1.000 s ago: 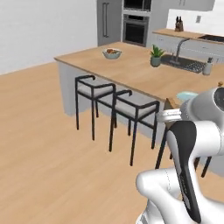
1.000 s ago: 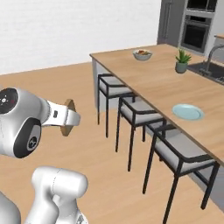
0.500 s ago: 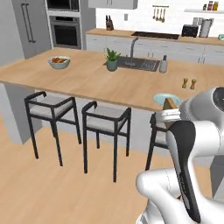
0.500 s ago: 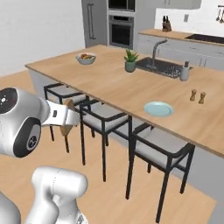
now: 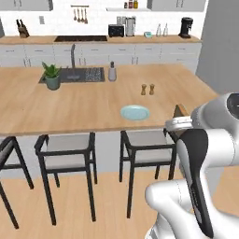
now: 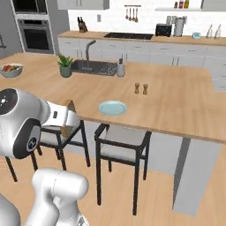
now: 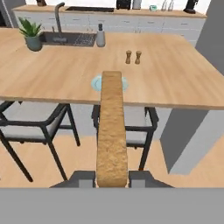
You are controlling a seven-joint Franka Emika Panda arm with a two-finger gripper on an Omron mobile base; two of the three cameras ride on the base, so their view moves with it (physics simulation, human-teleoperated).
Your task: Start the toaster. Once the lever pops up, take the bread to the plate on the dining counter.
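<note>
Edge-on, the bread (image 7: 112, 135) stands pinched between the fingers of the gripper (image 7: 112, 177), its tan crust running straight out ahead of the hand. Beyond its far end lies the plate (image 7: 97, 83) on the dining counter (image 7: 175, 83), with two bar stools (image 7: 127, 131) tucked below. Farther ahead, the toaster (image 5: 116, 31) sits on the back worktop.

Tan, brown-crusted bread (image 7: 112, 131) against a light-wood dining counter (image 5: 70, 107) with plank grain, pale blue-green plate (image 5: 135, 112), black toaster (image 5: 116, 31) on the far wood worktop (image 5: 93, 39) over grey cabinets (image 5: 140, 53), black-framed stools (image 5: 67, 156) with grey seats, green potted plant (image 5: 51, 74).
</note>
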